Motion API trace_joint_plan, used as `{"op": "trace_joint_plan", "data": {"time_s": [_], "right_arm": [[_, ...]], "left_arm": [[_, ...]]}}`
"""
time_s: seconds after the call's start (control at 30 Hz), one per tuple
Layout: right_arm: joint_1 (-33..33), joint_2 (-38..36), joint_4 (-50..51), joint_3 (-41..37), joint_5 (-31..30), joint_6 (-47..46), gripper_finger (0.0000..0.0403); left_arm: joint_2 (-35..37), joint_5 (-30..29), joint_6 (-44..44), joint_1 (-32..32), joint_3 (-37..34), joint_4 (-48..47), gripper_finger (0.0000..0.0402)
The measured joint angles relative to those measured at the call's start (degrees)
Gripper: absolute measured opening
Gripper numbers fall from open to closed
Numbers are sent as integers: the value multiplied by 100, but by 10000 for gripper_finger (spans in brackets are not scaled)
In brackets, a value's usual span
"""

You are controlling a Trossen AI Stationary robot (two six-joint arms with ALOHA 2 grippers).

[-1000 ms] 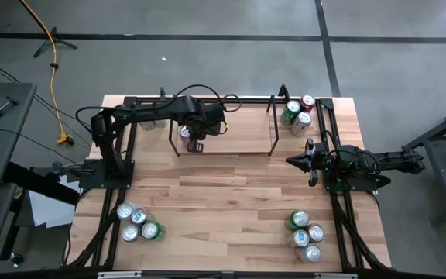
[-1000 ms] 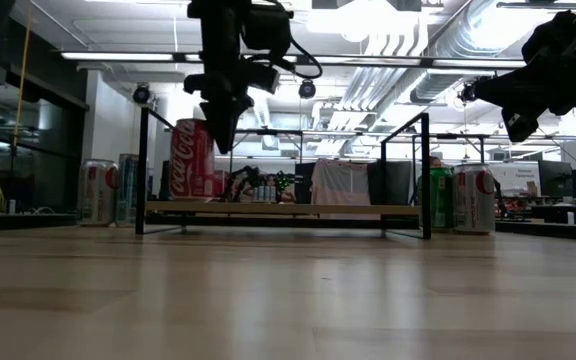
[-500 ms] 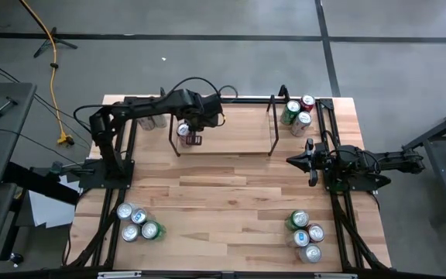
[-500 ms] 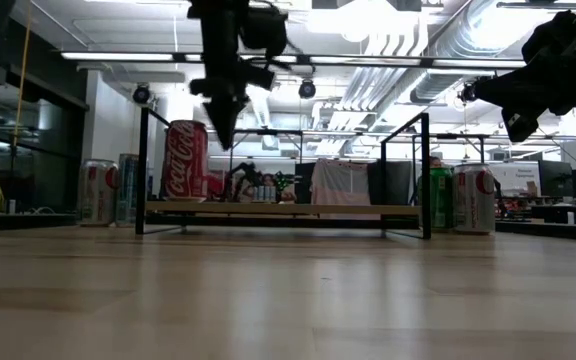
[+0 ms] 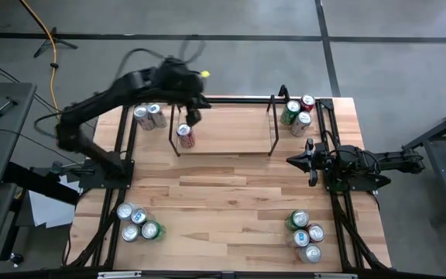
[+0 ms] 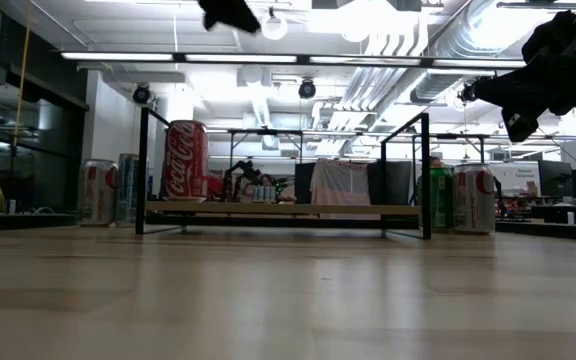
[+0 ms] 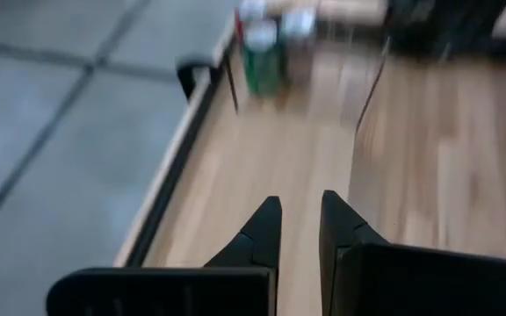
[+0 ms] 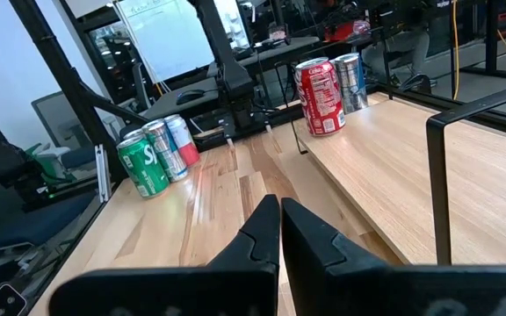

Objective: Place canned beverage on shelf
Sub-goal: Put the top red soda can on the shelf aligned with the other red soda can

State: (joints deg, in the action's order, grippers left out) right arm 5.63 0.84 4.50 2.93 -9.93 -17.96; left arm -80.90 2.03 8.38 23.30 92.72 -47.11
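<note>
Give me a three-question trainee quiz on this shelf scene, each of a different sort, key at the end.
1. True or false: a red can stands upright on the shelf.
2. Near which end of the shelf is the red can? A) left arm's end B) middle C) right arm's end
3. Fill in: the left tool holds ____.

Key: 1 true; 2 A; 3 nothing. The right tool waits shut at the table's right edge.

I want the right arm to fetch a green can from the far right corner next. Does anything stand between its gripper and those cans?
Nothing visible does. The right gripper, shut, hovers by the table's right edge; bare wood separates it from the cans beside the shelf.
</note>
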Motion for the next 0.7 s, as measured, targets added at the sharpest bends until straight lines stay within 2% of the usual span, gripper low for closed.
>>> {"op": "trace_joint_plan", "data": {"time_s": [0.27, 0.37, 0.47, 0.57, 0.63, 0.7], "right_arm": [[2, 0, -4, -1, -3, 59, 0], [2, 1, -424, -1, -349, 182, 0], [2, 7, -1554, -1, -988, -559, 0], [0, -4, -3065, 2, -1950, -1488, 0], [-4, 31, -3750, 3, -2510, -1658, 0], [-48, 184, -4449, 4, -2626, -1646, 0]], "left_arm": [[2002, 6, -711, -295, -1955, 1763, 0], [2479, -101, -1047, -325, -2351, 2031, 0], [2794, -129, -1312, -322, -2497, 2082, 0], [2996, -145, -1379, -322, -2544, 2120, 0], [3067, -144, -1379, -322, -2544, 2173, 0], [3107, -144, -1379, -321, -2542, 2201, 0]]}}
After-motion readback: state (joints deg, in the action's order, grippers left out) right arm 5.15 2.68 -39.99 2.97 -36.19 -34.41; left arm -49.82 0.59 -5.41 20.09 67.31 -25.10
